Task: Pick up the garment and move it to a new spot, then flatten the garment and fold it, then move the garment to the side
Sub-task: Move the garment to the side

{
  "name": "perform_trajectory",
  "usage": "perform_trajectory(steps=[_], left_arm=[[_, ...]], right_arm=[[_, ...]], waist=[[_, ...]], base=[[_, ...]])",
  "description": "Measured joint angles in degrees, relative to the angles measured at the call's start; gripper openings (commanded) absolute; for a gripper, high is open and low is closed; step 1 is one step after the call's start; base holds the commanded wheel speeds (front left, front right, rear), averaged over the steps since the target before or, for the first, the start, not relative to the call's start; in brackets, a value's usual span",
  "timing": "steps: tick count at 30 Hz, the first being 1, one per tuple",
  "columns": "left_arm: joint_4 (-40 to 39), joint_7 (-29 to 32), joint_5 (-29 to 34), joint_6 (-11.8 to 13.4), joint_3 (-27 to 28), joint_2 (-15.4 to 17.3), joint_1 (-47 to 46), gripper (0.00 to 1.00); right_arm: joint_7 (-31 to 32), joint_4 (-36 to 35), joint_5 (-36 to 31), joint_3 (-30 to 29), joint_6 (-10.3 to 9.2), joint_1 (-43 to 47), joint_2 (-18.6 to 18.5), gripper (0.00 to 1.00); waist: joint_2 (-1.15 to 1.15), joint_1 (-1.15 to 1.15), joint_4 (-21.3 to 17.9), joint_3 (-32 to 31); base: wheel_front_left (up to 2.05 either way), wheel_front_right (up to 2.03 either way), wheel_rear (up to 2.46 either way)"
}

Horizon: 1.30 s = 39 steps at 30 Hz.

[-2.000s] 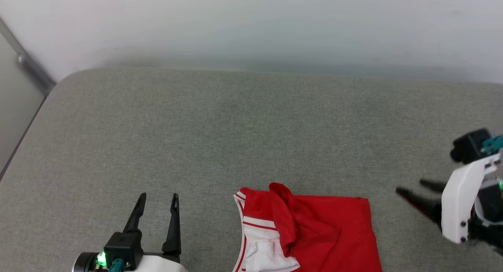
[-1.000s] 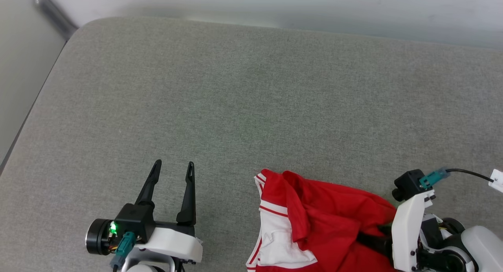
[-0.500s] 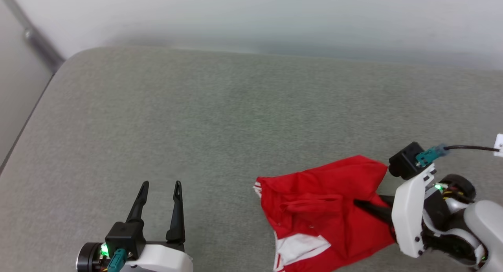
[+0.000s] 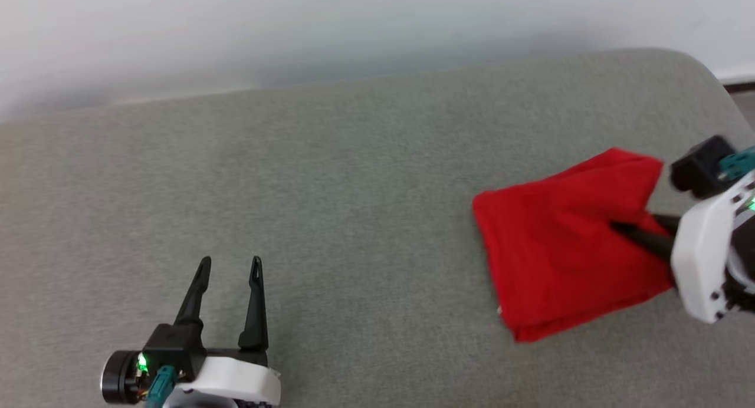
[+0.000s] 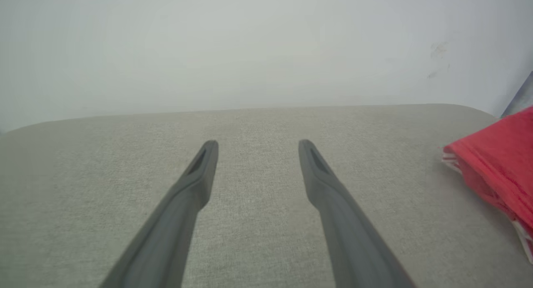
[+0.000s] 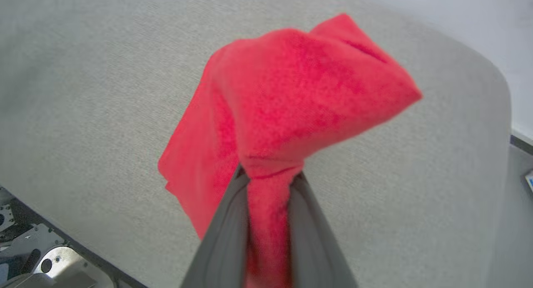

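The garment [image 4: 566, 249] is a folded red bundle at the right of the grey cushion, with a sliver of white trim at its lower edge. My right gripper [image 4: 625, 226] comes in from the right edge of the head view and is shut on its right side. In the right wrist view the red cloth [image 6: 300, 96] is pinched between the two fingers and bunches up above their tips, lifted off the cushion. My left gripper [image 4: 229, 263] stands open at the lower left over bare cushion, far from the garment. The left wrist view has the garment [image 5: 495, 163] at its right edge.
The grey cushion [image 4: 330, 196] spans the whole head view, with a pale wall [image 4: 295, 25] behind it. Its rounded right corner [image 4: 702, 72] and right edge lie close to the garment. A dark strip of floor [image 4: 740, 86] is beyond that corner.
The head camera has swung right. My right gripper has shut on the garment and carried it up and right as a folded bundle. The left gripper has stayed open.
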Motion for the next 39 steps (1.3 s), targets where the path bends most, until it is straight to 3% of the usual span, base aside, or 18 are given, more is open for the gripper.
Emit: perform_trajectory(steps=[7, 15, 20, 26, 27, 28, 29, 32, 39], left_arm=[[-1.15, 0.00, 2.26, -2.25, 1.05, 0.01, -3.36, 1.00], [-3.32, 0.00, 3.61, -3.80, 1.78, 0.69, -6.87, 1.00], [-4.28, 0.00, 4.09, -4.32, 1.80, 1.19, -8.91, 1.00], [-4.59, 0.00, 4.27, -4.47, 1.71, 1.29, -9.99, 1.00], [-4.58, 0.00, 4.27, -4.47, 1.71, 1.26, -10.03, 1.00], [-4.50, 0.00, 4.25, -4.47, 1.75, 1.22, -10.03, 1.00], [-4.41, 0.00, 4.24, -4.47, 1.76, 1.18, -10.04, 1.00], [-4.05, 0.00, 4.08, -4.39, 1.75, 0.96, -9.99, 1.00], [-2.90, 0.00, 3.08, -3.69, 1.56, 0.47, -7.76, 1.00]], right_arm=[[-2.56, 8.26, -4.56, -4.48, 0.00, -3.52, -4.22, 0.00], [-4.37, 20.38, -10.20, -11.38, 0.01, -8.40, -4.32, 0.00], [-5.88, 27.30, -14.99, -15.24, 0.00, -12.51, -2.99, 0.00], [-7.06, 34.54, -18.47, -19.01, 0.00, -14.33, 1.07, 0.00], [-7.53, 35.38, -19.09, -19.38, 0.00, -14.51, 1.66, 0.13], [-8.06, 36.21, -19.79, -19.81, 0.01, -14.73, 2.18, 0.63], [-8.96, 36.91, -20.45, -20.42, 0.01, -14.85, 2.60, 1.00], [-10.43, 38.80, -22.42, -21.46, 0.00, -14.86, 3.24, 1.00], [-20.41, 39.35, -29.26, -25.79, 0.00, -14.78, 3.74, 1.00]], waist=[[0.00, 0.00, -3.50, 6.67], [0.00, 0.00, -4.91, 14.49], [0.00, 0.01, -4.87, 18.80], [0.00, 0.01, -3.92, 21.47], [0.00, 0.01, -3.75, 21.48], [0.00, 0.01, -3.65, 21.34], [0.00, 0.01, -3.56, 21.11], [0.00, 0.01, -3.31, 19.92], [0.00, 0.00, -2.45, 14.67]], base=[[0.00, 0.00, 0.00], [0.00, 0.00, 0.00], [0.00, 0.00, 0.00], [0.00, 0.00, 0.00], [0.00, 0.00, 0.00], [0.00, 0.00, 0.00], [0.00, 0.00, 0.00], [0.00, 0.00, 0.00], [0.00, 0.00, 0.00]])
